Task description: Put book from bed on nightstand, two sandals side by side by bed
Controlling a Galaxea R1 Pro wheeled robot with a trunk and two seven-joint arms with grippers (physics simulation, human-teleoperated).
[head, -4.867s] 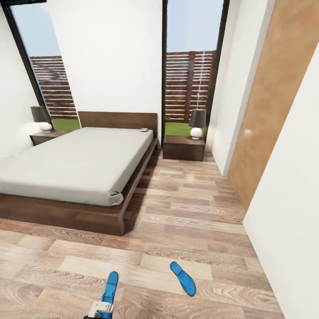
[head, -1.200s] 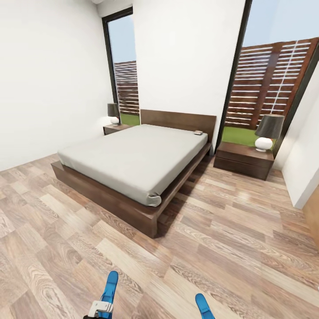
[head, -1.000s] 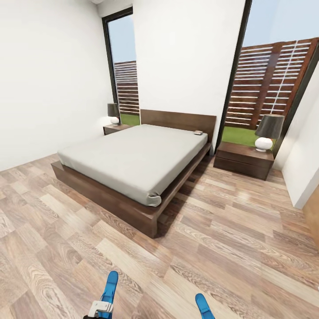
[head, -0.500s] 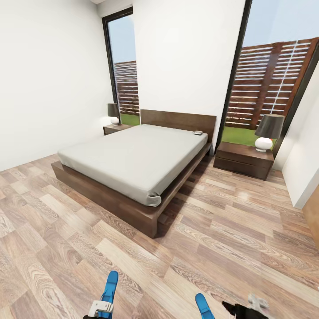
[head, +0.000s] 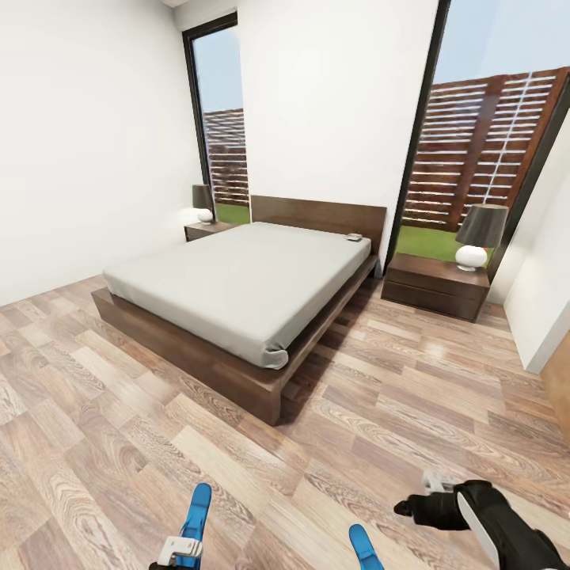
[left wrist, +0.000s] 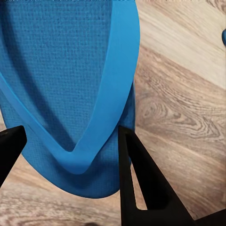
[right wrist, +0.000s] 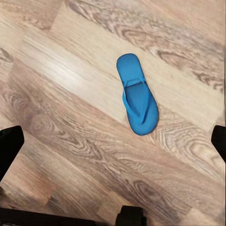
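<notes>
The right arm (head: 507,526) is glossy black with a white panel along its upper side, ending in a pale grey wrist block and a stubby black gripper (head: 405,507). The left gripper (head: 178,549) shows a small white-grey housing. Its fingers (left wrist: 141,183) are matte black, tapered wedges.

Between the black matt plastic fingers (left wrist: 141,188) of the left gripper (left wrist: 70,176) the flat bright blue sandal (left wrist: 70,84) shows a fine woven, cloth-like matt footbed with smooth rubbery straps, over a grainy wood-plank floor (right wrist: 56,94) with a faint satin sheen
</notes>
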